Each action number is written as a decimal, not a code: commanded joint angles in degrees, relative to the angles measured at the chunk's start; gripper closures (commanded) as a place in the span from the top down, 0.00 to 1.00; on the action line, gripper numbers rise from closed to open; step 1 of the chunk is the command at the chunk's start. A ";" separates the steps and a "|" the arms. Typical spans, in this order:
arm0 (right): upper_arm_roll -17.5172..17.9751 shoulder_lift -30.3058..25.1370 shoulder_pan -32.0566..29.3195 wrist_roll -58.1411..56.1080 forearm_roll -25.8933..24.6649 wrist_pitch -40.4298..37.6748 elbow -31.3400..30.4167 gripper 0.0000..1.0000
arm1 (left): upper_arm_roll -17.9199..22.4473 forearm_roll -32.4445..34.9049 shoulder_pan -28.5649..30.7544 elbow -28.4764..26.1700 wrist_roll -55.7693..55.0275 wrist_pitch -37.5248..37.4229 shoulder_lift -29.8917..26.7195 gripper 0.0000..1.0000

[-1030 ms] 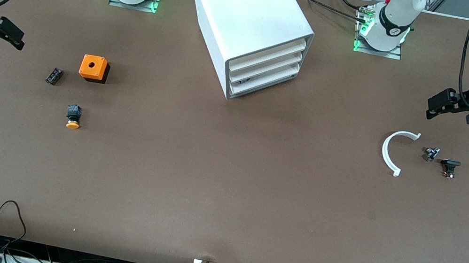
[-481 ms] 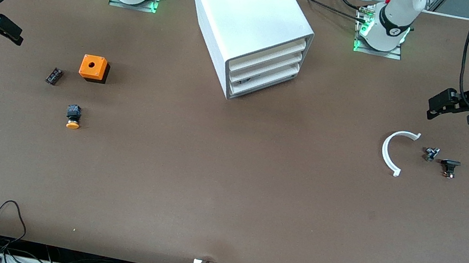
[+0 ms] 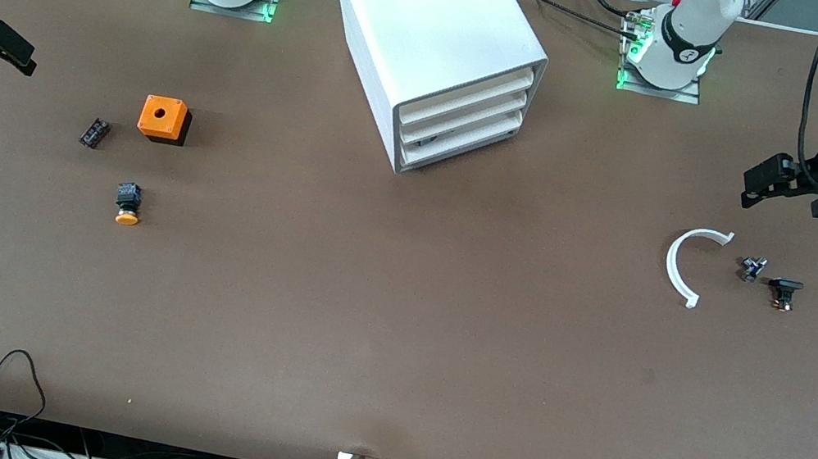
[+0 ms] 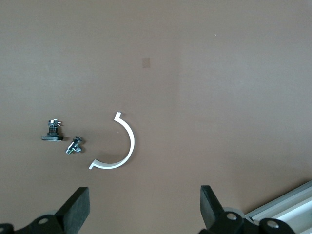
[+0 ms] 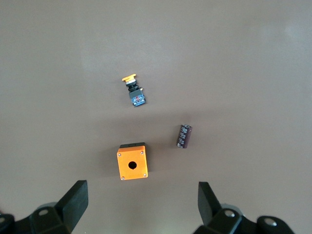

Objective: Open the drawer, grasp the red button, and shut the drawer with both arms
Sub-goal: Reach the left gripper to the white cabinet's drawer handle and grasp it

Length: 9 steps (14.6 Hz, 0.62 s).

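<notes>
The white cabinet (image 3: pixel 426 25) stands at the table's middle, near the arm bases, with its three white tray drawers (image 3: pixel 469 119) all pushed in. The red-capped button is not in view. My left gripper (image 3: pixel 758 181) hangs open and empty over the table's left-arm end; in the left wrist view (image 4: pixel 144 204) its jaws stand wide apart near the white curved strip. My right gripper (image 3: pixel 14 54) hangs open and empty over the right-arm end; in the right wrist view (image 5: pixel 141 202) its jaws stand wide apart beside the orange cube box (image 5: pixel 132 162).
At the right-arm end lie the orange cube box (image 3: pixel 163 119), a small black part (image 3: pixel 94 132) and an orange-yellow-capped button (image 3: pixel 128 203). At the left-arm end lie a white curved strip (image 3: pixel 684 263) and two small black parts (image 3: pixel 751 268) (image 3: pixel 784 291).
The right gripper has drifted slightly, upward in the front view; both are still open. Nothing on the table has moved.
</notes>
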 commanded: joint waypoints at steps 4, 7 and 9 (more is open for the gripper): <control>0.43 -1.53 -0.20 0.33 -0.43 0.33 -1.31 1.00 | -0.73 -0.98 -0.56 1.73 2.31 -3.28 8.00 1.00; 0.43 -1.53 -0.11 0.24 -0.43 0.24 -1.31 1.00 | -4.59 -0.71 -0.73 1.04 2.14 -3.38 8.11 1.00; 0.43 -1.53 -0.20 0.24 -0.43 0.24 -1.31 1.00 | -4.78 -4.20 -0.30 0.77 3.54 -3.11 11.17 1.00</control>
